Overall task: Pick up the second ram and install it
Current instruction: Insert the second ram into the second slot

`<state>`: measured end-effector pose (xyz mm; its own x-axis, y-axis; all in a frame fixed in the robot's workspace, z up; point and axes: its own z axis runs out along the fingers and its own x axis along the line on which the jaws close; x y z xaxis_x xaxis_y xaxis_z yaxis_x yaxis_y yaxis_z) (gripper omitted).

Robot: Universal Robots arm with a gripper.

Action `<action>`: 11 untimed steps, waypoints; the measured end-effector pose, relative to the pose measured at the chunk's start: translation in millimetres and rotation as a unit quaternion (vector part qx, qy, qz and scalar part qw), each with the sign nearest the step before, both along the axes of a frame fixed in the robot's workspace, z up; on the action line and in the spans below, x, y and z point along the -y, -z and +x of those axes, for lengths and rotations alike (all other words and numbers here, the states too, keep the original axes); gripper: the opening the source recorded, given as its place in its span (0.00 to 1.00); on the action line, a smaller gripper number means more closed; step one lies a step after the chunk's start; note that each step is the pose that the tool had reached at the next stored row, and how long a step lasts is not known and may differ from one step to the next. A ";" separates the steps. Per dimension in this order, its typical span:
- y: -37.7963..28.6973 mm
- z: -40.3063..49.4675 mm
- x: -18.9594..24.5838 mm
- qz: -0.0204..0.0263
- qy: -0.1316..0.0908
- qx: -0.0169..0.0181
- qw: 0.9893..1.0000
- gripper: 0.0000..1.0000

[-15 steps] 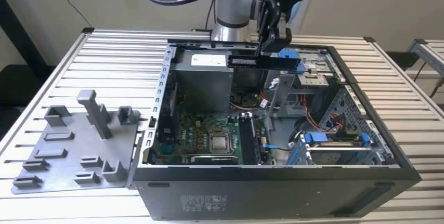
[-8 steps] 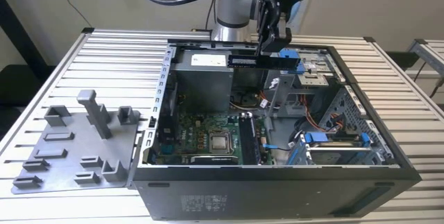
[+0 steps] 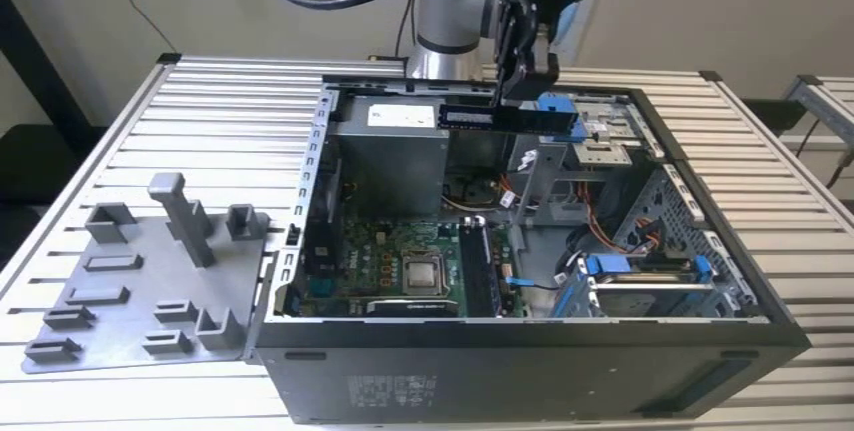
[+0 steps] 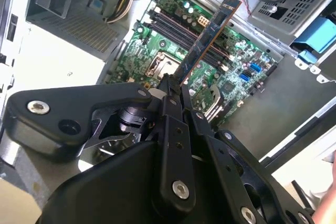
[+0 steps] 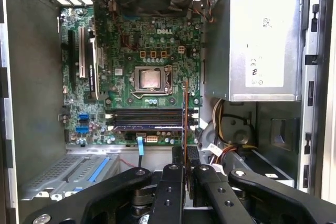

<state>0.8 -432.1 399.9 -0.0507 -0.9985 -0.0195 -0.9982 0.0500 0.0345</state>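
Observation:
My gripper (image 3: 515, 101) hangs above the open computer case (image 3: 300, 251), over its far side, shut on the second ram (image 3: 514, 119). The ram is a thin dark stick held level in the exterior view. In the second wrist view it (image 4: 207, 38) juts out from between the black fingers (image 4: 164, 95) and points at the green motherboard (image 4: 157, 40). The first wrist view shows it edge-on as a slim strip (image 5: 186, 111), beside the black slot rails (image 5: 147, 119). It hangs well above the board and touches nothing. In the exterior view a dark stick (image 3: 477, 266) stands in the slot area.
Inside the case are the grey power supply (image 3: 387, 151), the processor socket (image 3: 424, 273) and blue drive clips (image 3: 641, 266) with cables. A grey fixture plate (image 3: 147, 281) with upright holders lies on the slatted table at the exterior view's left.

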 end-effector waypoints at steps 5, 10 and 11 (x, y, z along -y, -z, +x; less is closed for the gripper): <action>0.2 0.0 0.0 0.000 0.035 0.000 0.999 0.14; 0.5 0.0 0.0 0.000 0.076 0.000 0.997 0.14; 0.6 0.0 0.0 0.000 0.084 0.000 0.996 0.14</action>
